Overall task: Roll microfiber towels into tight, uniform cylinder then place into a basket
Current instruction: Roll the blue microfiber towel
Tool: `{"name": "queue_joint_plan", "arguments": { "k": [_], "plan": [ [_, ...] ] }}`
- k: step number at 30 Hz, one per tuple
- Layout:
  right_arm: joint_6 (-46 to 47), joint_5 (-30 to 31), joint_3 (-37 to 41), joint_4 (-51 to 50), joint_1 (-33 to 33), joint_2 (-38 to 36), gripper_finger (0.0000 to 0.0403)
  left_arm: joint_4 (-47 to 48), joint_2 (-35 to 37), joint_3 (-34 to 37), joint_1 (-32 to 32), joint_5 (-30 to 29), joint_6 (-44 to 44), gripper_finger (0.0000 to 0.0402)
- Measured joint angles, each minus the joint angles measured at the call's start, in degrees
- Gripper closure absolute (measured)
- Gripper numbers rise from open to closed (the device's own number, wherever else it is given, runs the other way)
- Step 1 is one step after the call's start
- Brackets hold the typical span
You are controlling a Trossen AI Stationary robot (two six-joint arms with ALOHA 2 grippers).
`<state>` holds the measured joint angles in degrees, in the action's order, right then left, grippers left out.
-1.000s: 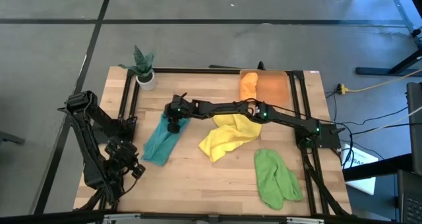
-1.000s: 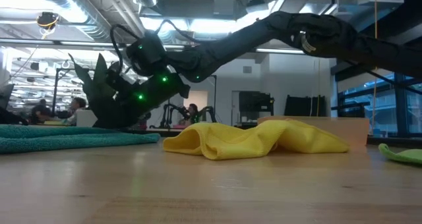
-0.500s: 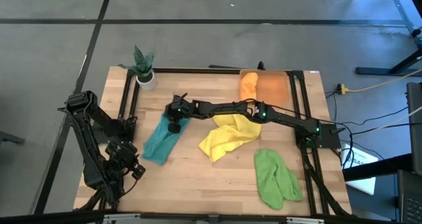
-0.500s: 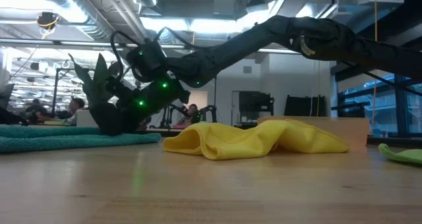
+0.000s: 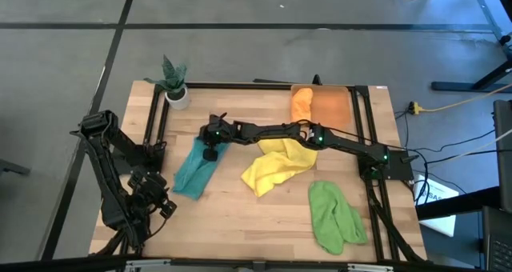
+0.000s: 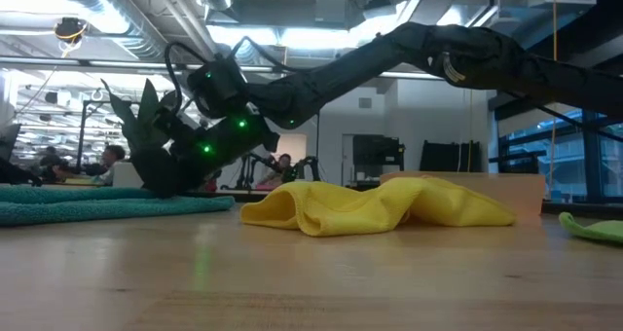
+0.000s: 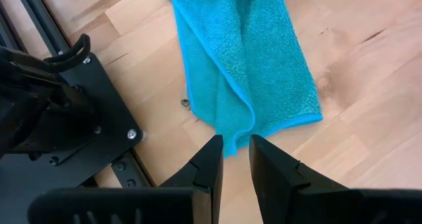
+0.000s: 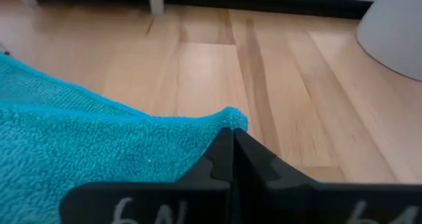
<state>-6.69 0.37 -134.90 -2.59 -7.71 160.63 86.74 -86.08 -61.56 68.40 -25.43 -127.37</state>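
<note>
At the far corner of the teal towel (image 5: 197,168), the right gripper (image 5: 210,152) is closed on the cloth edge, probably to begin the roll. The left gripper (image 7: 233,159) waits near its base, fingers slightly apart, holding nothing.

one towel (image 5: 197,169) left of mid towel (image 5: 276,166); basket (image 5: 330,106) behind; plant (image 5: 174,83) back-left.

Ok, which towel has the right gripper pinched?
The teal towel: the right gripper is shut on its far corner. Yellow, green and orange lie untouched.
</note>
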Motion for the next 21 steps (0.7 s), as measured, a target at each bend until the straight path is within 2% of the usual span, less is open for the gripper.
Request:
{"name": "queue_joint_plan", "arguments": {
  "k": [12,21],
  "plan": [
    [0.5,0.2,-0.1,-1.3,-0.7,-2.5,0.0401,-1.1,0.0,0.0,0.0,0.0,0.0,0.0337],
    [0.3,11.0,-0.1,-7.8,-0.8,-5.3,0.0401,-2.4,0.0,0.0,0.0,0.0,0.0,0.0337]
  ]
}}
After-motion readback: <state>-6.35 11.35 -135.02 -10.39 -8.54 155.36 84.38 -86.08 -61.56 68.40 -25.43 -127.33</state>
